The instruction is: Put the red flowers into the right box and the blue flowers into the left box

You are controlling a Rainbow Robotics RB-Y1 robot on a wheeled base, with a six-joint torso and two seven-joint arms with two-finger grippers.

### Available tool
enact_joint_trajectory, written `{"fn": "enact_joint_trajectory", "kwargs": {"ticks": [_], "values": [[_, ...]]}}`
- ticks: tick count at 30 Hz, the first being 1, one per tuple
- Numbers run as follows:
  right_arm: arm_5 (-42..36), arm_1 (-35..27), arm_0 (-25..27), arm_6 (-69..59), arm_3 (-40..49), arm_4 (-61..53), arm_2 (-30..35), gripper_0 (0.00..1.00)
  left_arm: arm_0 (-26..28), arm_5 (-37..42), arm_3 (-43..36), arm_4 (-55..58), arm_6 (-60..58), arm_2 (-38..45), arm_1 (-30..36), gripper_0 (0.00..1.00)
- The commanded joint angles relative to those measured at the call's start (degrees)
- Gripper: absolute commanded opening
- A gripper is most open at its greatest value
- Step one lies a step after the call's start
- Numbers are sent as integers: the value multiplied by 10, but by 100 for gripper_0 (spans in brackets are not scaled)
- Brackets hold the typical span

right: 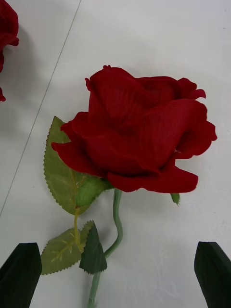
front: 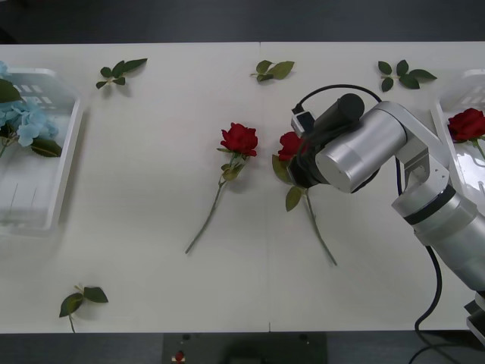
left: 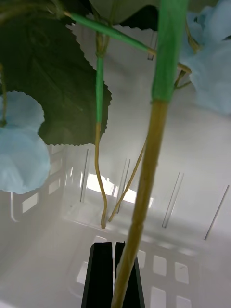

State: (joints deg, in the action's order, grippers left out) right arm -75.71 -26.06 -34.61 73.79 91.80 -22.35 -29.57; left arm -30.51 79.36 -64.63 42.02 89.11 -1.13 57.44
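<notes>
Two red flowers lie in the middle of the table, one rose [front: 239, 139] with its stem free and a second rose [front: 289, 145] half under my right arm [front: 356, 148]. In the right wrist view that rose [right: 139, 134] lies on the table ahead of my right gripper [right: 115, 274], which is open, its black fingers far apart on either side of the stem. A third rose [front: 466, 123] lies in the right box [front: 447, 114]. The blue flowers [front: 26, 121] lie in the left box [front: 68, 152]. My left gripper [left: 113, 250] is shut inside that box [left: 192, 202], with a hydrangea stem [left: 144, 183] crossing in front of its fingers.
Bare green leaf sprigs lie at the back left [front: 121, 72], back middle [front: 273, 70], back right [front: 402, 74] and front left [front: 82, 297]. The neighbouring rose [right: 7, 29] shows at the edge of the right wrist view.
</notes>
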Motion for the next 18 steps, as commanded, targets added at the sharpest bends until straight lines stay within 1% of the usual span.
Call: {"fn": "enact_joint_trajectory", "kwargs": {"ticks": [1, 3, 4, 5, 6, 7, 11, 18], "values": [[19, 0, 3, -19, -1, 24, -21, 89, 7, -6, -3, -6, -20, -11, 25, 0], [28, 4, 2, -20, -14, 23, -21, 89, 7, -8, -5, -7, -17, -9, 25, 1], [33, 7, 2, -20, -17, 26, -21, 89, 6, -8, -7, -8, -16, -6, 25, 16], [37, 8, 2, -20, -22, 26, -21, 89, 6, -7, -8, -11, -14, -5, 25, 52], [43, 11, 2, -20, -29, 28, -21, 89, 6, -8, -11, -11, -11, -3, 25, 96], [47, 13, 2, -20, -33, 30, -21, 89, 6, -6, -14, -11, -10, 0, 25, 100], [63, 17, 2, -20, -53, 33, -21, 89, 6, 10, -22, -11, 26, 22, 25, 100], [86, 26, -4, -18, -80, 29, -21, 89, 7, 117, -65, 4, 110, 126, 25, 100]]}}
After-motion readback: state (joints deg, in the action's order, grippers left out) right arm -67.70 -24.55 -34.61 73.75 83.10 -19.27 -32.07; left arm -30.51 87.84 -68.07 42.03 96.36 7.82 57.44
